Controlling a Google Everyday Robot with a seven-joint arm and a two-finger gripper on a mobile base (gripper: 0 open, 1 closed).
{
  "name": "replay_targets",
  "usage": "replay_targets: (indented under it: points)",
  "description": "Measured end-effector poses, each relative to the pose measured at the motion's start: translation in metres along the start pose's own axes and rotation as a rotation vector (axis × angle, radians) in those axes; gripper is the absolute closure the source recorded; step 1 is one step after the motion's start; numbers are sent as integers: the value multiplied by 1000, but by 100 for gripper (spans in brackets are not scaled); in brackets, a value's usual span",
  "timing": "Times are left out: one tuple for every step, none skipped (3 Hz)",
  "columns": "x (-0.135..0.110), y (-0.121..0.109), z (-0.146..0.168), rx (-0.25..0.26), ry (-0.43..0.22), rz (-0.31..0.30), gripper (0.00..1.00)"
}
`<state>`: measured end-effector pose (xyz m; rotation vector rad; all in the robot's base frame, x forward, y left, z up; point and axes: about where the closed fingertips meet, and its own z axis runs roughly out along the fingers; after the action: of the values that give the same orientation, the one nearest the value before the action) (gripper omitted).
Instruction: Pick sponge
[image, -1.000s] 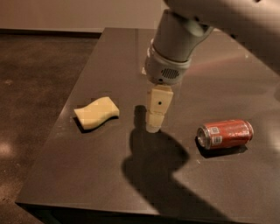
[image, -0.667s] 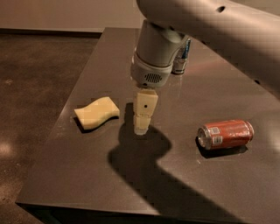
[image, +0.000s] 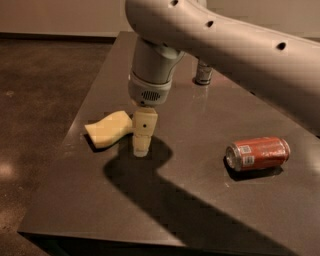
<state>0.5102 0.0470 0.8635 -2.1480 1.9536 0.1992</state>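
The pale yellow sponge (image: 107, 128) lies flat on the dark table (image: 200, 190), near its left edge. My gripper (image: 142, 145) hangs from the grey arm and points down, its cream fingers just above the table. It stands right beside the sponge's right end and partly covers it. I cannot tell whether it touches the sponge.
A red soda can (image: 257, 153) lies on its side to the right. A small upright can or bottle (image: 203, 73) stands at the back, partly behind the arm. The table's left edge (image: 70, 135) drops to a brown floor.
The arm has swung left across the table. The gripper moved from the table's middle to the sponge's right end. The sponge and the can have not moved.
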Motion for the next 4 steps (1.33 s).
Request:
replay_targets:
  points:
    - [-14,-7,16,-3,7,-5,0]
    - [-20,-11,23,-2,16,-8,0]
    - [-22,-14,28,-8,27,-12,16]
    - [-24,-17,26,-14,30,-20,46]
